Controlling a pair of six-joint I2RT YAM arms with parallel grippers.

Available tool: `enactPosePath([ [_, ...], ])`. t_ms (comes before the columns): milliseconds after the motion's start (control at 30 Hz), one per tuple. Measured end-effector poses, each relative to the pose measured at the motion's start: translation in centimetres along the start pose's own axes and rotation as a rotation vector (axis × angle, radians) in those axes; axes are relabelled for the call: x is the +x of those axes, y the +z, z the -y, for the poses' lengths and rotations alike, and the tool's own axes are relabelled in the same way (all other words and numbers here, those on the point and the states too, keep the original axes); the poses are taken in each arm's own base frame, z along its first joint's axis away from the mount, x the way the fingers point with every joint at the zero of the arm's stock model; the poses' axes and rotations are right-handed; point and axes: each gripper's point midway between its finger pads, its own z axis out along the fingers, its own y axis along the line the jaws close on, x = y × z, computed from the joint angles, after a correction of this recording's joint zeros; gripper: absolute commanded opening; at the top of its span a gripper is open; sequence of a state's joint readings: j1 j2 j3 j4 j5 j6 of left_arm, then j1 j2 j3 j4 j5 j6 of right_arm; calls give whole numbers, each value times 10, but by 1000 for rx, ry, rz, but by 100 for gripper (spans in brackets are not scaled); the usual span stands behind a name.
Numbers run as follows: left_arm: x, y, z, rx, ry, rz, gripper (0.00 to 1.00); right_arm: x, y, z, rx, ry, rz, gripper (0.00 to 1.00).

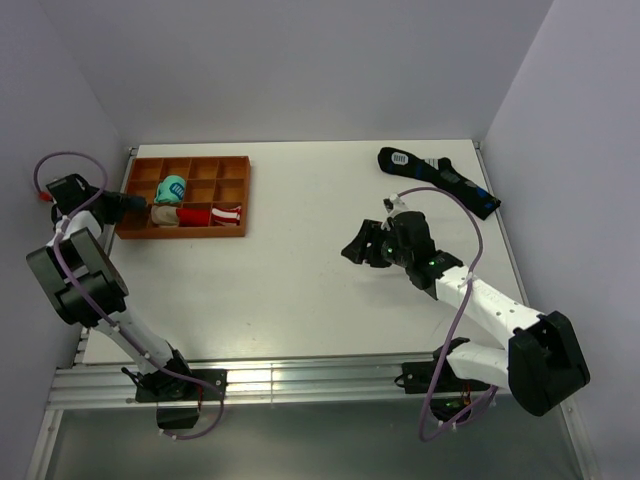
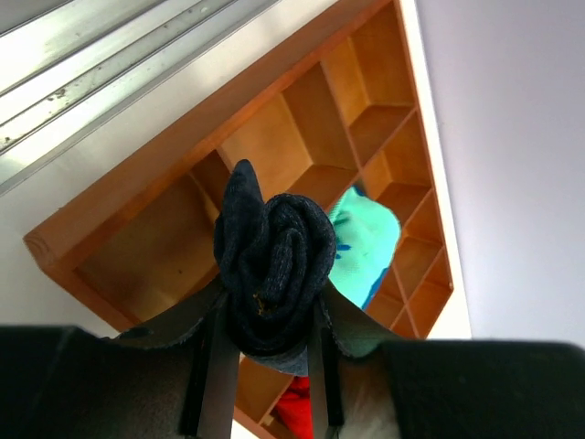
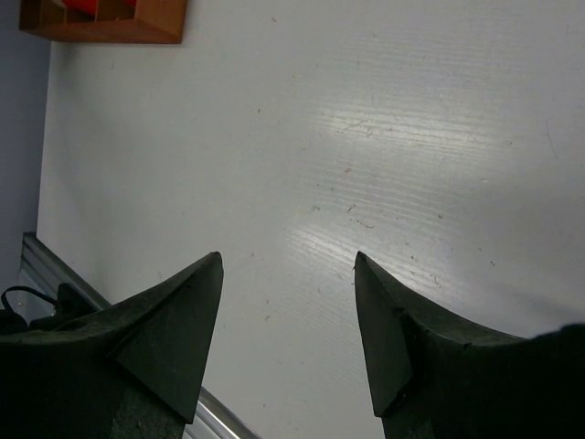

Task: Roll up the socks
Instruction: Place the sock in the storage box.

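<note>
The socks (image 2: 272, 265) are a dark navy rolled bundle, and my left gripper (image 2: 267, 315) is shut on them. It holds them above the wooden tray (image 2: 137, 187), over its compartments at the near left end. In the top view the left gripper (image 1: 128, 206) sits at the tray's (image 1: 195, 160) left edge, and the bundle is hard to make out there. My right gripper (image 1: 360, 250) hovers over bare table right of centre. Its jaws stand wide apart, with nothing between them in the wrist view of the right gripper (image 3: 288, 261).
The tray holds a teal bundle (image 1: 171, 188), a beige one (image 1: 165, 215) and a red-white one (image 1: 215, 215). A longer dark sock with blue marks (image 1: 440, 180) lies at the back right. Walls close in the table on three sides. An aluminium rail (image 1: 300, 380) runs along the near edge.
</note>
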State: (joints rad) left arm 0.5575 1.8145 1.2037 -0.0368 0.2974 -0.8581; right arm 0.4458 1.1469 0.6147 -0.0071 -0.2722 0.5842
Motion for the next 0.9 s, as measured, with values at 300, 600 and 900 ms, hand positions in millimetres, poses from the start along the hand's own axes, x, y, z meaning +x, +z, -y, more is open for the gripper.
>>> enactPosePath([
  [300, 3, 5, -16, -74, 26, -22, 0, 2, 1, -3, -16, 0, -13, 67],
  [600, 13, 16, -41, -161, 17, -50, 0, 10, 5, -1, -20, 8, -48, 67],
  [900, 16, 18, -53, -246, -6, -6, 0, 12, 5, -2, -33, 9, -61, 67],
])
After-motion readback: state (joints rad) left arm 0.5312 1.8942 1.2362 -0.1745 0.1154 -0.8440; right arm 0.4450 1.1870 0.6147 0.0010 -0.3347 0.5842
